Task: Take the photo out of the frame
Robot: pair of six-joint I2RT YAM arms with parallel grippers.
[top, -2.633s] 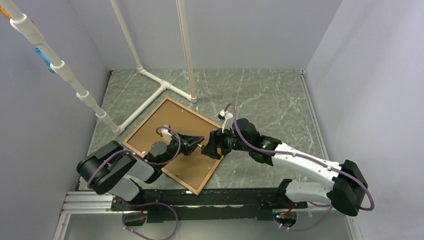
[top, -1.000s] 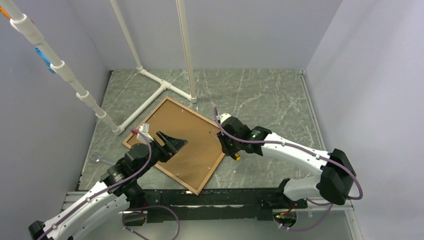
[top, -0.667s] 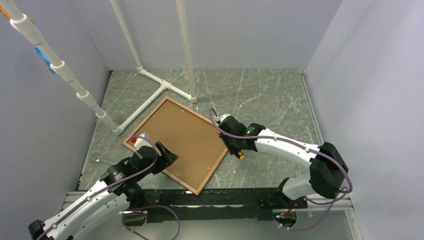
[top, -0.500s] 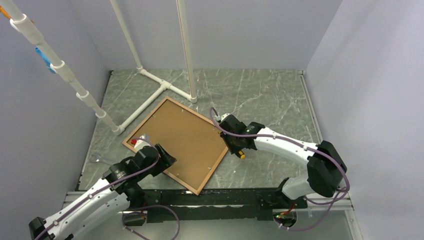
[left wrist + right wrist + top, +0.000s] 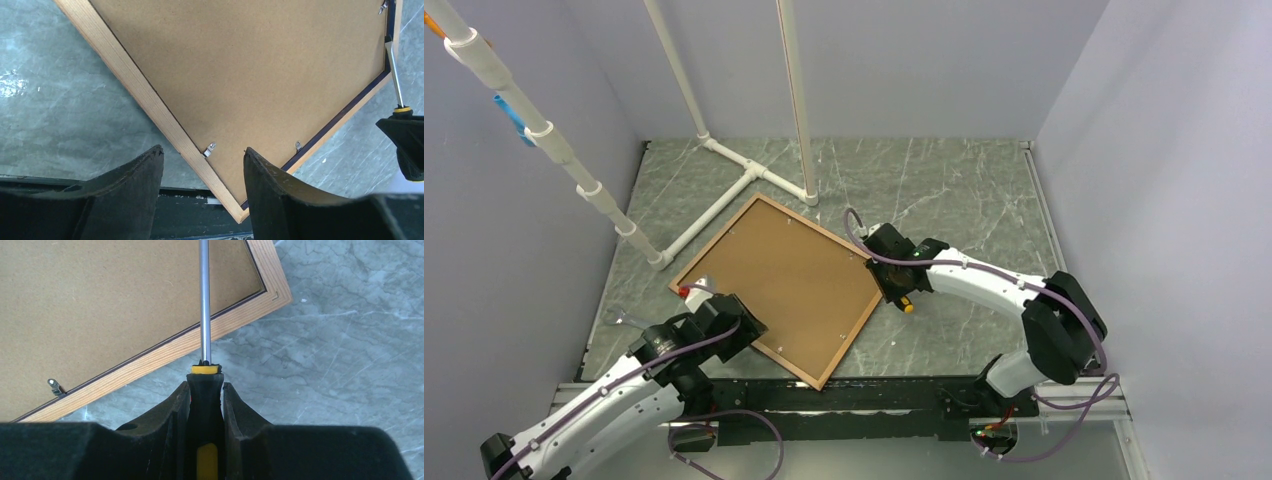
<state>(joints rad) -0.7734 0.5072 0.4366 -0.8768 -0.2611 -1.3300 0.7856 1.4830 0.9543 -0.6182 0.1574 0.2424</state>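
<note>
Wood-edged frame (image 5: 150, 107) under left fingers (image 5: 131, 186)

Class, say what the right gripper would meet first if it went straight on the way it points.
Likely the frame, whose wooden rail its screwdriver already crosses; the height above it is unclear.

Photo, perhaps beneath backing board (image 5: 774, 285)

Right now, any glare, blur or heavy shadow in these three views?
Top external: evenly lit, sharp, soft shadows only. Left wrist: small glare patch on the table; the left gripper's fingers dark, close to the lens. Right wrist: the screwdriver shaft gleams, rest crisp.
</note>
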